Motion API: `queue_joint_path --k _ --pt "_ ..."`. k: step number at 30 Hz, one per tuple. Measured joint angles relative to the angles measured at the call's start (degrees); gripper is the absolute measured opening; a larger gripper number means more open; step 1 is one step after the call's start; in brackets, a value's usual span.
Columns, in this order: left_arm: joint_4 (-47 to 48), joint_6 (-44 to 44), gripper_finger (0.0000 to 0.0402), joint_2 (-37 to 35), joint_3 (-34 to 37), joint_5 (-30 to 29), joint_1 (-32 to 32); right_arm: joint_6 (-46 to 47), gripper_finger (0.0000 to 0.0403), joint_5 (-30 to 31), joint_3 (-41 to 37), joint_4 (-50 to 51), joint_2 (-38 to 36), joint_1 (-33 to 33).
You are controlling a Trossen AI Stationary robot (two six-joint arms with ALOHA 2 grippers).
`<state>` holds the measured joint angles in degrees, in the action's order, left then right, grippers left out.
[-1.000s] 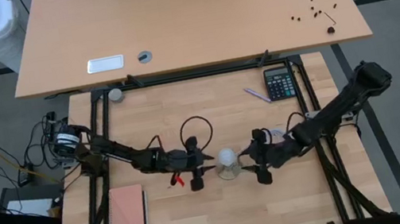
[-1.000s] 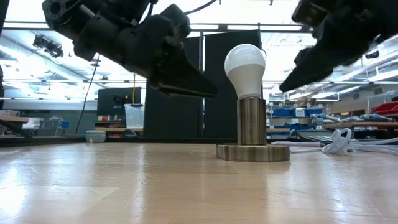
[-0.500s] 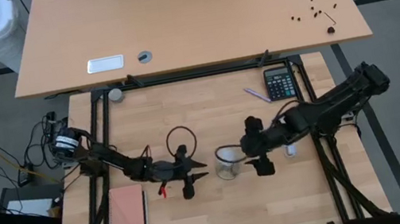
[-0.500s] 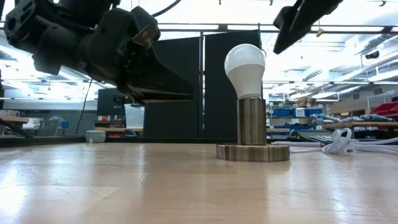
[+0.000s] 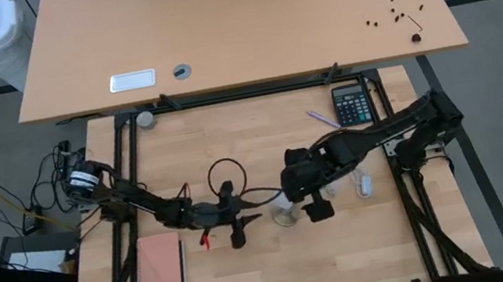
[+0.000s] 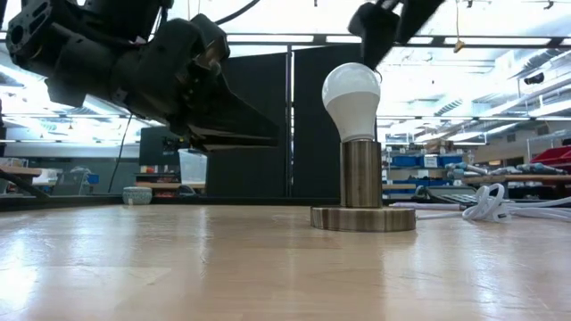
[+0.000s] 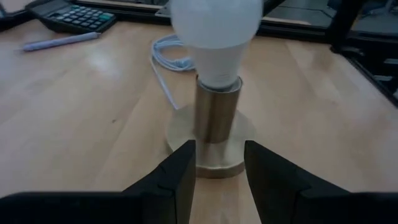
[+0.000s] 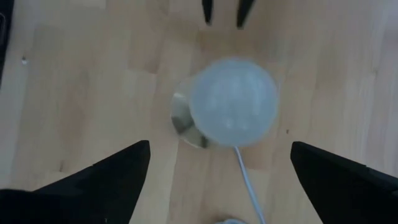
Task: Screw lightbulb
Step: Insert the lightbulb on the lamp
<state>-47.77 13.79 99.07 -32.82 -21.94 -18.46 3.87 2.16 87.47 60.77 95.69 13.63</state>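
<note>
My right gripper (image 8: pixel 221 165) hovers above the lightbulb (image 8: pixel 233 102), jaws spread wide, empty; my left gripper (image 7: pixel 217 171) waits beside its socket (image 7: pixel 211 140), part-open, gripping nothing.

one lightbulb (image 6: pixel 351 92), one calculator (image 5: pixel 352 104), one notebook (image 5: pixel 161 277)

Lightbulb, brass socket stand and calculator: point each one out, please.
lightbulb (image 6: pixel 351 89), low view, on the white globe.
brass socket stand (image 6: pixel 362 218), low view, on the round base.
calculator (image 5: pixel 352 104), high view, on the keypad.
</note>
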Motion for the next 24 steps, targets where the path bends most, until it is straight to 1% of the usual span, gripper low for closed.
queue_joint_path --k 4,6,8,10,13,15,17,19,24 --pt "3.3 1.0 0.0142 0.0 0.0 -3.0 0.0 -1.3 0.0398 -0.6 4.3 2.7 3.7 -0.6" --pt "5.2 1.2 0.0142 0.0 0.2 -3.1 0.0 -1.5 0.0399 -0.7 6.1 3.8 5.4 -1.0" --pt "4.8 1.1 0.0142 0.0 1.4 -3.2 -0.2 -1.6 0.0399 -0.8 7.8 4.5 6.9 -1.2" --pt "0.4 0.5 0.0142 0.1 4.0 -3.4 -0.7 -2.5 0.0399 -1.0 9.3 5.8 8.4 -1.5" --pt "-9.7 0.0 0.0142 0.0 8.5 -4.6 -1.3 -2.6 0.0399 -1.9 11.1 7.2 10.1 -2.1" --pt "-14.0 0.0 0.0142 0.1 10.3 -5.2 -1.4 -2.6 0.0399 -2.4 11.6 7.4 10.3 -2.5" --pt "-15.9 0.0 0.0142 0.3 10.3 -4.7 -1.4 -2.6 0.0399 -2.4 11.7 7.1 10.2 -2.8" --pt "-15.9 -0.1 0.0142 1.2 9.2 -4.0 -1.7 -2.6 0.0399 -2.4 11.7 7.0 10.2 -3.1" --pt "-17.8 -3.3 0.0142 8.1 4.7 -4.2 -2.3 -2.2 0.0399 -3.3 11.7 6.6 10.1 -3.3"
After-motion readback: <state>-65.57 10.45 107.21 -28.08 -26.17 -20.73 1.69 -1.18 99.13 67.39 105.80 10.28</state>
